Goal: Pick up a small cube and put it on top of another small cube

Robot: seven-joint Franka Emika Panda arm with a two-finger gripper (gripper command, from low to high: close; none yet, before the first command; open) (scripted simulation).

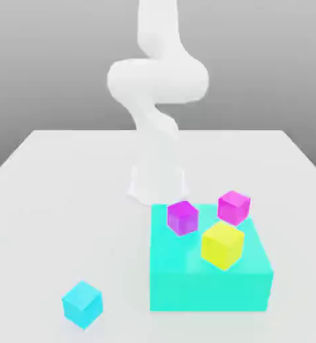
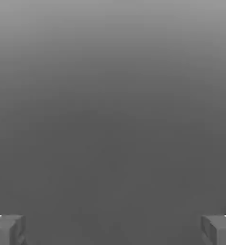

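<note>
The small sky-blue cube (image 1: pixel 82 303) lies on the white table near the front, toward the exterior view's left. The small violet-magenta cube (image 1: pixel 182 217) rests on the top face of a big turquoise block (image 1: pixel 207 285), near its far left corner. In the hand view my gripper (image 2: pixel 113 230) is open, its two grey fingertips (image 2: pixel 7 230) set far apart with nothing between them, facing plain grey background. My white arm (image 1: pixel 157 80) rises from its base behind the block and runs up out of the exterior view.
A pinker magenta cube (image 1: pixel 233 206) and a yellow cube (image 1: pixel 222 245) also sit on the turquoise block. The arm's base (image 1: pixel 157 181) stands just behind the block. The white table (image 1: pixel 53 201) extends to the exterior view's left.
</note>
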